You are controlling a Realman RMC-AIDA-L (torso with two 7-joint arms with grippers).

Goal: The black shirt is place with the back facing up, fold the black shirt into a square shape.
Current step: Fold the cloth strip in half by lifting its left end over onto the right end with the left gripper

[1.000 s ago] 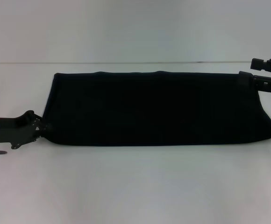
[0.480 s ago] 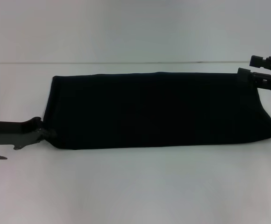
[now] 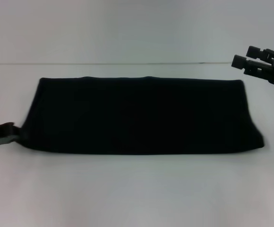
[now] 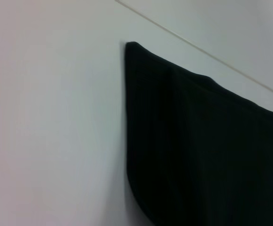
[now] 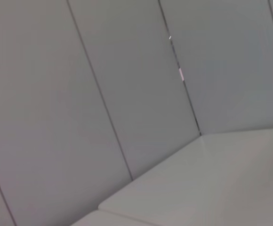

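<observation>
The black shirt [image 3: 141, 116] lies on the white table as a long flat band, folded lengthwise. My left gripper [image 3: 15, 130] shows only partly at the picture's left edge, low on the table. It meets the shirt's left near corner and stays shut on that edge. The left wrist view shows that same end of the black shirt [image 4: 202, 150] flat on the table, with no fingers in sight. My right gripper [image 3: 243, 55] hangs in the air above and beyond the shirt's far right corner, open, with nothing between its fingers.
The white table [image 3: 137, 194] extends in front of the shirt, and its far edge meets a pale wall [image 3: 137, 28]. The right wrist view shows only wall panels [image 5: 127, 84] and a table corner [image 5: 212, 179].
The whole shirt has slid left, following my left gripper as it drew back toward the left edge. My right gripper has stayed open and risen a little.
</observation>
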